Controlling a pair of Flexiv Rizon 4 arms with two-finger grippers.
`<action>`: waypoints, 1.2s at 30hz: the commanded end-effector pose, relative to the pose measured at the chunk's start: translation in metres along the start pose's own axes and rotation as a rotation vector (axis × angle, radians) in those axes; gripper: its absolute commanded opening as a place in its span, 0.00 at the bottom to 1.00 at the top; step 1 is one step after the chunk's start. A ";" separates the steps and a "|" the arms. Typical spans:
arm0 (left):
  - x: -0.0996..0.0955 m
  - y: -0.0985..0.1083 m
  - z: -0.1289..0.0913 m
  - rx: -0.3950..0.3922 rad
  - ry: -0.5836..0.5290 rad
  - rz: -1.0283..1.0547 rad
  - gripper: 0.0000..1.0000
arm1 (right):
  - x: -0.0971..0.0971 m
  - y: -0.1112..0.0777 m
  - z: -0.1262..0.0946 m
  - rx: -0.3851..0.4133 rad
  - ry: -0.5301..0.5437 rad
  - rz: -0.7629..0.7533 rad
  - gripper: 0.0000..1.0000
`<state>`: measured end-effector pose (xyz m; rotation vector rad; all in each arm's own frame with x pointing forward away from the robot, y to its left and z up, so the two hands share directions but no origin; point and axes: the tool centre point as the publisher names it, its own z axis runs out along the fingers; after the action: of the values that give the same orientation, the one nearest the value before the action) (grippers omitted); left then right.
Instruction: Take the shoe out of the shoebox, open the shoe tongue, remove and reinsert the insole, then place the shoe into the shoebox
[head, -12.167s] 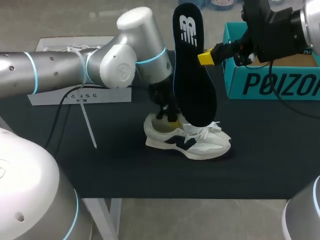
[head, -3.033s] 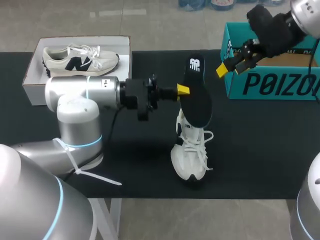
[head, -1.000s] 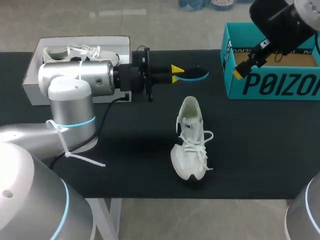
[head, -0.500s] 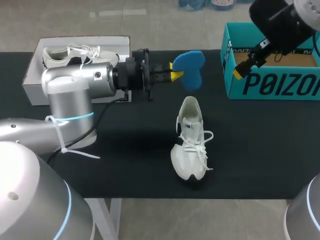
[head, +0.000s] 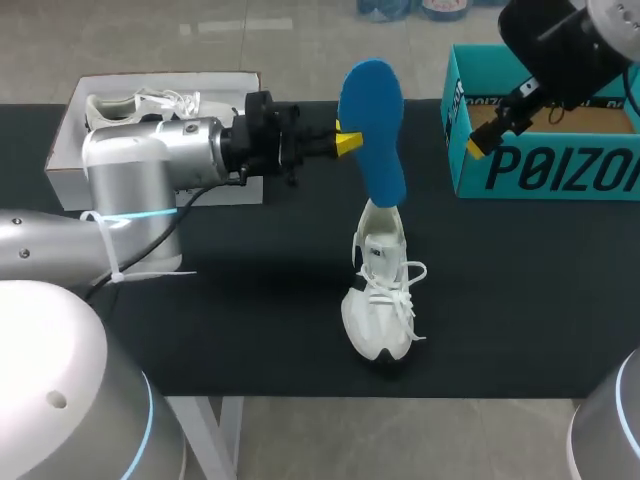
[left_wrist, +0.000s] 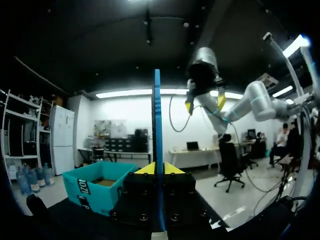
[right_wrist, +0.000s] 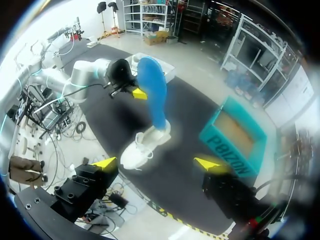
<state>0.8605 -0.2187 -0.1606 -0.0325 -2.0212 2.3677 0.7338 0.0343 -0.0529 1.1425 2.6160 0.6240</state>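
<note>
1. Nearest is the shoe (head: 382, 290) – white with dark patches, standing on its sole on the black table (head: 250, 340). Its toe points at the near edge and lies close to it, its heel points away, and its laces are loose. Bare cloth lies on both sides of it.
2. Above the heel opening stands the insole (head: 372, 130), blue face up and tilted. Its lower end meets the heel opening in the head view; whether they touch cannot be told.
3. The left gripper (head: 345, 142) comes in level from the left, clenched on the insole's edge. In the left wrist view the insole (left_wrist: 157, 125) shows edge-on as a thin blue line pinched between the yellow tips.
4. Behind that arm, at the far left edge, sits the white shoebox (head: 70, 130) with a second shoe (head: 130, 103) inside.
5. At the far right is the teal box (head: 540, 165) – large dark lettering on its side, its top open.
6. The right gripper (head: 490, 130) hangs high by that box's left wall. In its own view its tips are spread wide, grasping nothing.
</note>
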 end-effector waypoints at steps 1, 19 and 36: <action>-0.004 0.000 -0.002 0.050 0.075 -0.392 0.00 | 0.000 0.002 0.001 0.004 0.001 0.000 1.00; -0.004 0.000 -0.002 0.050 0.075 -0.392 0.00 | 0.000 0.002 0.001 0.004 0.001 0.000 1.00; -0.010 -0.005 -0.009 0.075 0.133 -0.864 0.00 | 0.000 0.002 0.001 0.004 0.001 0.000 1.00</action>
<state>0.8647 -0.2110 -0.1543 0.5208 -1.4653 1.8614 0.7337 0.0341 -0.0529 1.1423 2.6163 0.6249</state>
